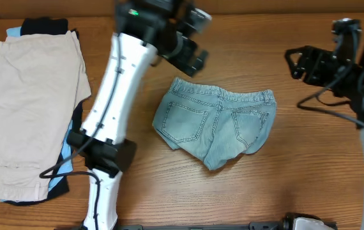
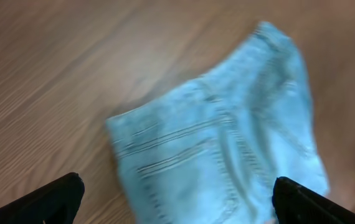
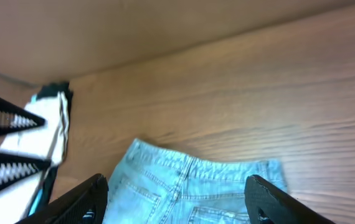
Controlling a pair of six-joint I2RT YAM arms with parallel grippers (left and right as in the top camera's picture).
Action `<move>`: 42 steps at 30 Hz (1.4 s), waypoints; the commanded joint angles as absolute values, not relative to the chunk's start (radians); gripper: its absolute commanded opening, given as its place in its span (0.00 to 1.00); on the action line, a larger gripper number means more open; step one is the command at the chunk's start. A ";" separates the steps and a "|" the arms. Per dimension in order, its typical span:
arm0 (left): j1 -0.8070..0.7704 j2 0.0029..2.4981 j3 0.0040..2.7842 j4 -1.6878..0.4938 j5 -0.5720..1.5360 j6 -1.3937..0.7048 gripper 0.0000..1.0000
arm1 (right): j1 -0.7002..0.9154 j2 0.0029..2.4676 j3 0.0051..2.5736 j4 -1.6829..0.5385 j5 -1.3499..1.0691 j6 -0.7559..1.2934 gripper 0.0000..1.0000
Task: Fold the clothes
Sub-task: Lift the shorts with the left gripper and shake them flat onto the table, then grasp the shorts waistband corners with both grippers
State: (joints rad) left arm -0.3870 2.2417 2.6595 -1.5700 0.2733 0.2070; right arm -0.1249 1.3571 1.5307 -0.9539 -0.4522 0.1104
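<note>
The clothes, a pair of light-blue denim shorts point(image 1: 214, 124), lie back pockets up in the middle of the wooden table, waistband toward the far side. My left gripper point(image 1: 195, 61) hovers open just beyond their far left corner, holding nothing. In the left wrist view the shorts point(image 2: 221, 143) fill the space below the open left gripper point(image 2: 177, 205), blurred by motion. My right gripper point(image 1: 295, 62) hangs open off to the far right of the shorts, apart from them. The right wrist view shows the shorts point(image 3: 196, 186) at a distance between the spread jaws of the right gripper point(image 3: 177, 202).
A stack of other garments sits at the left edge, topped by a beige piece point(image 1: 29, 108) over dark and light-blue items. The left arm's white links point(image 1: 115, 96) run alongside this stack. A cable point(image 1: 335, 112) trails from the right arm.
</note>
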 commanded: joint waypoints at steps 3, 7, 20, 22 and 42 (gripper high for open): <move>-0.298 2.355 2.666 -1.570 0.334 0.181 1.00 | -0.078 1.478 1.551 -0.953 -0.413 0.128 0.73; -0.263 2.444 2.666 -1.562 0.386 0.269 1.00 | -0.078 1.563 1.551 -0.968 -0.292 0.241 0.73; -0.260 2.646 2.665 -1.514 0.393 0.285 1.00 | -0.079 1.748 1.551 -0.964 -0.218 0.245 0.73; -0.263 2.658 2.664 -1.513 0.393 0.286 0.99 | -0.079 1.766 1.551 -0.959 -0.212 0.232 0.73; -0.271 2.727 2.632 -1.478 0.393 0.234 0.71 | -0.079 1.798 1.491 -0.822 -0.172 0.233 0.69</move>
State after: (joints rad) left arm -0.2619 2.6968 2.6427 -1.4830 0.3748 0.2565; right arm -0.0772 1.8023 1.5002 -0.8349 -0.1909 0.2352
